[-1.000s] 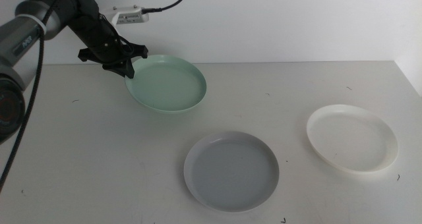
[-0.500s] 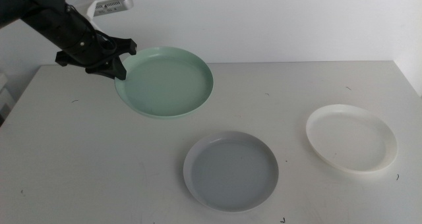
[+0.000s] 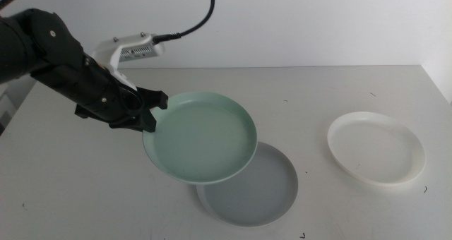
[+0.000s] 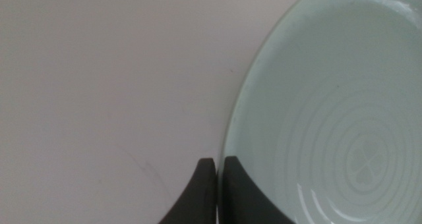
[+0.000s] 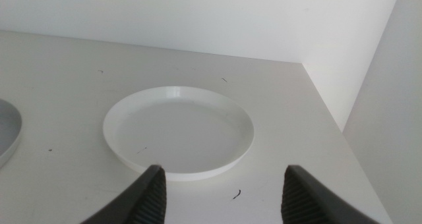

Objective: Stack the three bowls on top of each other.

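Middle view shows the left gripper point(image 3: 151, 117) clamped on the left rim of the mint bowl point(image 3: 201, 136), carrying it clear of the tabletop point(image 3: 85, 190), tilted a little. The mint bowl overlaps the far-left part of the grey bowl point(image 3: 265, 190), which sits flat at near centre. The white bowl point(image 3: 376, 147) rests well apart to the right, untouched.

Left wrist view confirms the hold: the two dark fingers point(image 4: 198, 194) are pressed nearly together with only the thin mint rim between them.

All three bowls look like thin, stiff plastic, light enough that a pinch at one edge carries the whole dish, as the mint one shows. Smooth and glossy, they are probably slippery, so a one-sided rim pinch may let the bowl droop or pivot; a firm bite well over the rim seems wise. The low rim is the only place to take hold, since each dish is far too wide to span. They do not look fragile, but a light bowl could skid or bounce if released from height.

Right gripper point(image 5: 224, 191) waits near the right side with its fingers partly open and empty, facing the white bowl point(image 5: 178, 132) just beyond them.
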Available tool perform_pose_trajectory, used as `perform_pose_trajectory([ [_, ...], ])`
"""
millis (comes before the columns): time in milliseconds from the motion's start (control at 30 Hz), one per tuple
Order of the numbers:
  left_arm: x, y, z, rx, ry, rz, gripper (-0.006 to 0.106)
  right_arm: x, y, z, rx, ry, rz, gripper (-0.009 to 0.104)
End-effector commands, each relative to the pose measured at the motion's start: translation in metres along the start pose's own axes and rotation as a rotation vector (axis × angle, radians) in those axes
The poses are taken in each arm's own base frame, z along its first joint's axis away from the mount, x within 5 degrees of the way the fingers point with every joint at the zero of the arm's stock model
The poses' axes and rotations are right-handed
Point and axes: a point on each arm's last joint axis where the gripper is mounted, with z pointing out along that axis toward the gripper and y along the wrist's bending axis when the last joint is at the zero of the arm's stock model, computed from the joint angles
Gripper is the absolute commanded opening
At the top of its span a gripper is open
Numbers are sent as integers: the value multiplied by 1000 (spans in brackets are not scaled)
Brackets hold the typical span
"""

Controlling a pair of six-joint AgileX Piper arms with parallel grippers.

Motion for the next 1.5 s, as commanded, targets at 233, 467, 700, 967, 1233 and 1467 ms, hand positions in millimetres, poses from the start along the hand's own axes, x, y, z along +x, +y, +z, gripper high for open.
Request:
perform_pose_trajectory([
  [233,9,-52,12,91,-114,38,0,-10,-2,-3,21,-109,-14,45],
  [467,13,-70,36,108,-112,48,0,-10,-2,-3,21,-109,-14,45],
  [700,16,-66,62,113,-57,-15,0,-10,-2,-3,21,-109,-14,45],
  [967,21,-63,72,103,-7,-10,1,-10,-2,-3,21,-109,-14,45],
  [1233,23,-63,72,102,12,-4,34,-10,-2,-3,21,-109,-14,45],
  [1467,23,-65,66,111,12,22,93,-10,-2,-3,21,-109,-14,45],
])
